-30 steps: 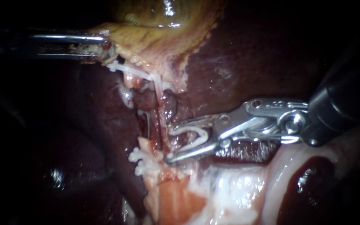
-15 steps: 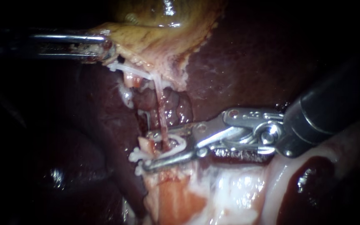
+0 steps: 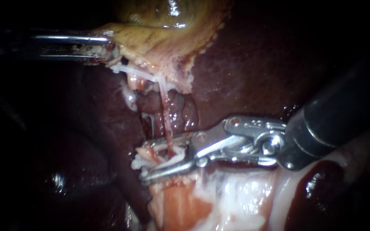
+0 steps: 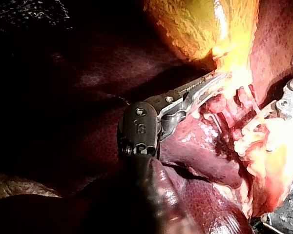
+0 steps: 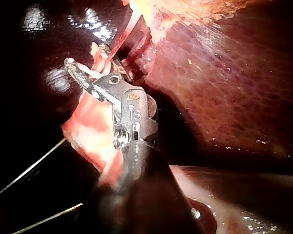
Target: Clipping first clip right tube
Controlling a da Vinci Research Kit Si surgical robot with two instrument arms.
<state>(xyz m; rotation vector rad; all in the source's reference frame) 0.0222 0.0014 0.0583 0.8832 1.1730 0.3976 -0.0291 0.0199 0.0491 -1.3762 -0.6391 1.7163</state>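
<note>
My left instrument (image 3: 108, 49) comes in from the left, its jaws shut on the edge of the yellow-green gallbladder (image 3: 168, 25) and holding it up; the left wrist view shows the same hold (image 4: 216, 80). A thin pink tube (image 3: 166, 122) runs down from the gallbladder. My right instrument (image 3: 147, 161) comes in from the right. Its jaws stand apart with a white clip (image 3: 174, 156) held between them. Jaws and clip straddle the tube near its lower end. In the right wrist view, this instrument (image 5: 87, 59) sits across pale tissue with the tube (image 5: 125, 33) ahead.
Dark red liver (image 3: 253, 64) surrounds the site. Pale fatty tissue (image 3: 236, 192) lies below the right instrument's jaws. A thinner pale strand (image 3: 151, 124) runs just left of the tube. Two thin wires (image 5: 29, 170) cross beside the right shaft.
My right instrument has moved left and slightly down with the clip, from beside the tube to astride it. Its jaws stand a little closer together. The left instrument has not moved.
</note>
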